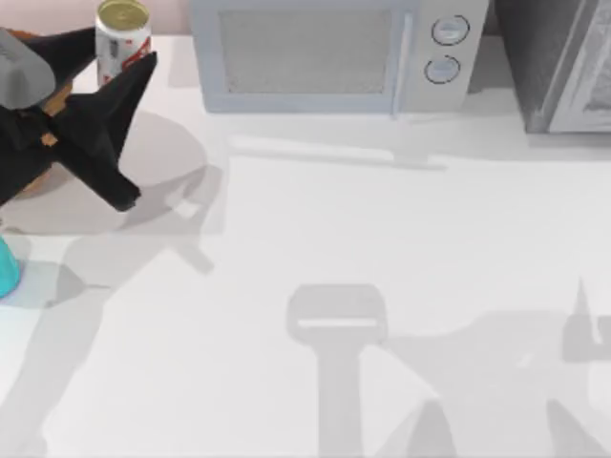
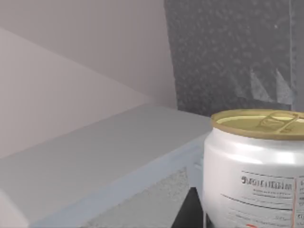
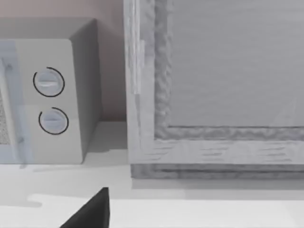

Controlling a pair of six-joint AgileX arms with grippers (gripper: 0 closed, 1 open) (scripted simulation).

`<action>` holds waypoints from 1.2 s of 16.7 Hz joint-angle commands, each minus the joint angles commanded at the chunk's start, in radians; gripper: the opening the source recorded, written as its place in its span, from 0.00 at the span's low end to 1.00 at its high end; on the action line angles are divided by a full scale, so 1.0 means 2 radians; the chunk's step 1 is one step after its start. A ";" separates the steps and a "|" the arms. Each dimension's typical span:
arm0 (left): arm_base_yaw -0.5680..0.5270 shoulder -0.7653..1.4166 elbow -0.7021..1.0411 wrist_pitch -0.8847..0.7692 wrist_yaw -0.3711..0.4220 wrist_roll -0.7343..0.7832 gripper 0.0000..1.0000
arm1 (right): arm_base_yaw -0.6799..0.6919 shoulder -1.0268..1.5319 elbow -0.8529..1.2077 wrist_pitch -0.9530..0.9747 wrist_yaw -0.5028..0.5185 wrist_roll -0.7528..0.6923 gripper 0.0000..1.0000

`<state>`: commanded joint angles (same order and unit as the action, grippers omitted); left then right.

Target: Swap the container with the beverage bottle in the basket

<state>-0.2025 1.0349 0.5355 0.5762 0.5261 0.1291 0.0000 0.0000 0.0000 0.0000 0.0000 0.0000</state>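
Ribbed basket (image 1: 48, 105) — perhaps woven — under left pincer (image 1: 134, 124)

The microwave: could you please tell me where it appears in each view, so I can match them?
Top view: the microwave stands along the back edge, centre.
Left wrist view: its pale top slopes behind the can.
Right wrist view: its knob end, beside the grey cabinet.
Shared landmark: the two round knobs.
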 joint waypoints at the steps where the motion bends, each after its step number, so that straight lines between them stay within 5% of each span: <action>1: -0.003 0.023 0.012 0.014 0.013 0.001 0.00 | 0.000 0.000 0.000 0.000 0.000 0.000 1.00; 20: -0.052 0.429 0.197 0.227 0.242 -0.001 0.00 | 0.000 0.000 0.000 0.000 0.000 0.000 1.00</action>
<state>-0.3066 1.8923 0.9300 1.0308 1.0104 0.1270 0.0000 0.0000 0.0000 0.0000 0.0000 0.0000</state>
